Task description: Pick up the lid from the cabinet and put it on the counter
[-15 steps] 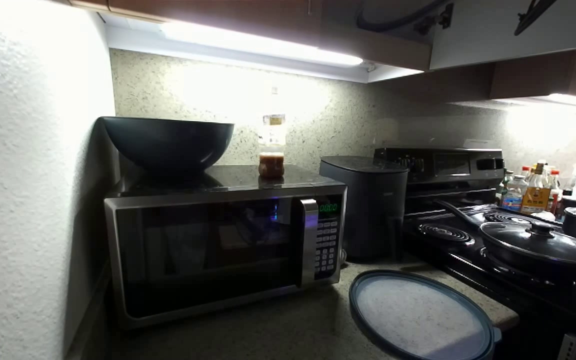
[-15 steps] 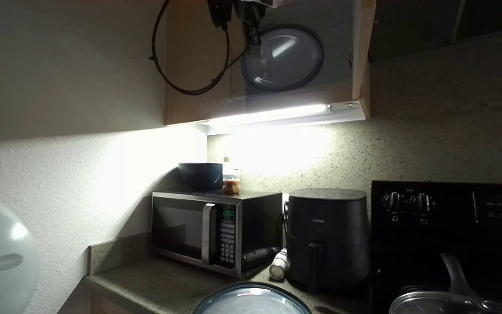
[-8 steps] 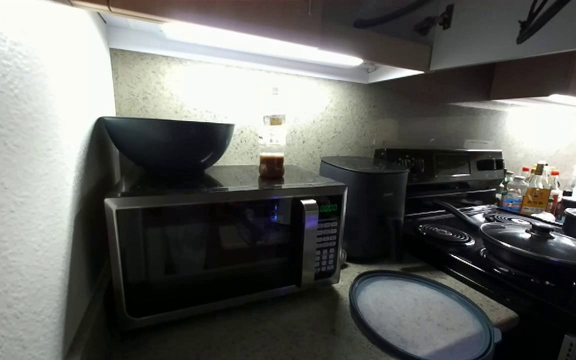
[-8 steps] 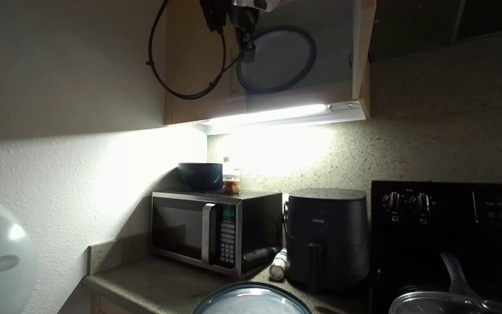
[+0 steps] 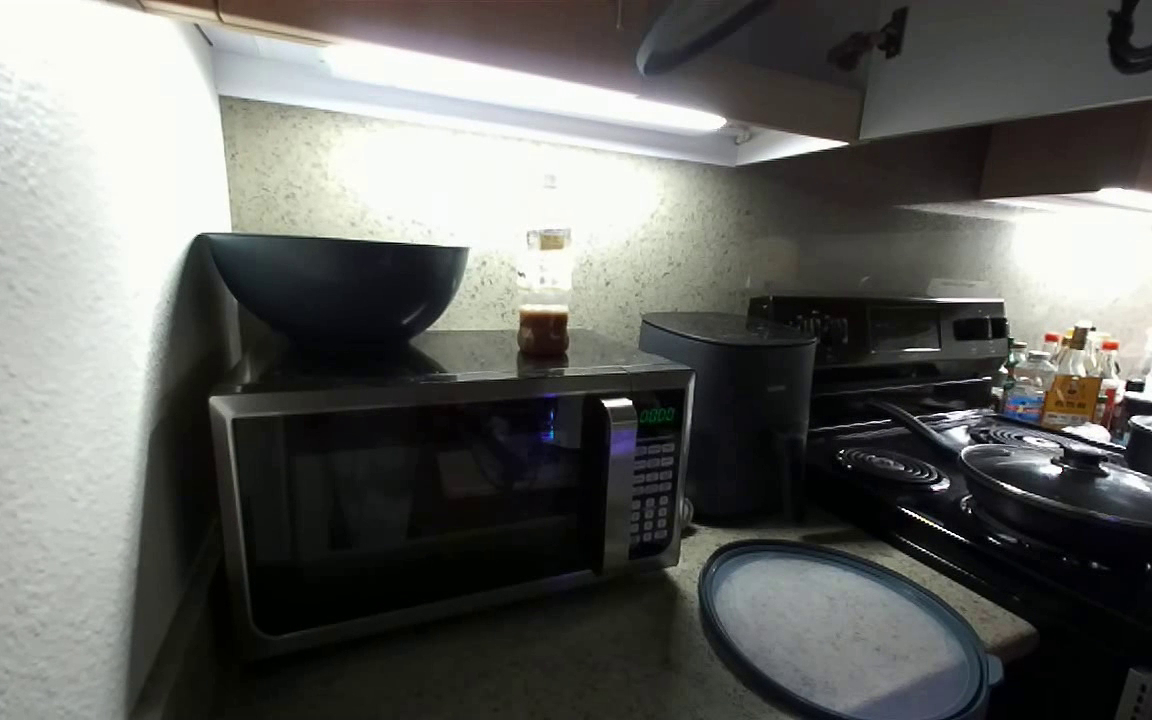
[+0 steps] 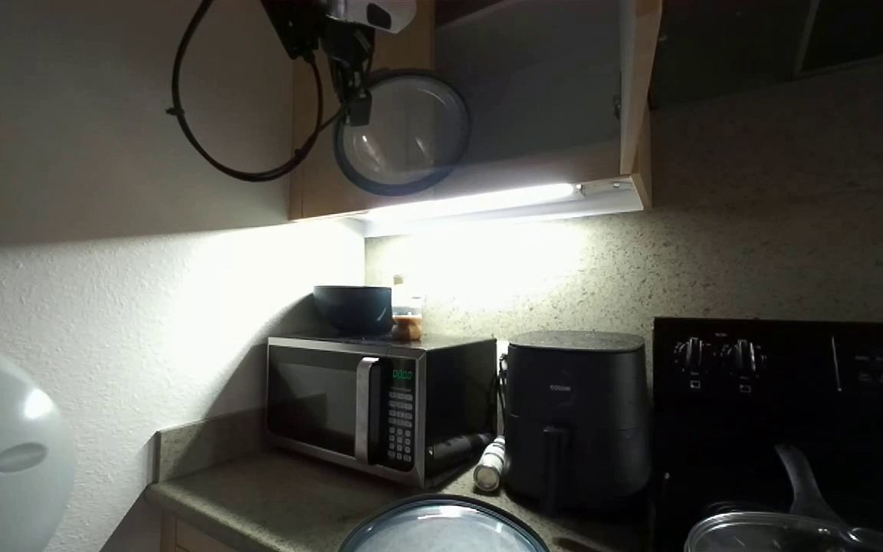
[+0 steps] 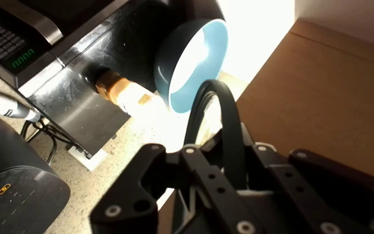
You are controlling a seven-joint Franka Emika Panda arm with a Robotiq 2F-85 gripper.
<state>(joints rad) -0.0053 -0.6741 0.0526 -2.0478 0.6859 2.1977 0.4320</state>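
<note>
The lid [image 6: 411, 138] is a round, see-through disc with a dark rim, held upright in front of the overhead cabinet [image 6: 541, 165]. My gripper [image 6: 359, 109] is shut on its rim at the upper left. In the wrist view the lid [image 7: 233, 152] shows nearly edge-on between the fingers [image 7: 227, 136]. A bit of its rim [image 5: 701, 40] shows at the top of an exterior view, where the gripper is out of view. A near-identical disc [image 5: 841, 630] is low at the front, over the counter [image 5: 536, 650]; it also shows in an exterior view [image 6: 445, 529].
The microwave [image 6: 319, 391] carries a dark bowl [image 6: 353, 309] and a bottle [image 6: 407, 328]. A black air fryer [image 6: 576, 422] stands beside it, then the stove [image 5: 891, 465] with a lidded pan [image 5: 1086, 490]. The cabinet door [image 6: 638, 84] is open. A cable [image 6: 246, 178] loops beneath the arm.
In an exterior view, the gripper and the held lid have moved left and a little down, away from the cabinet's open part. The disc at the front has not moved.
</note>
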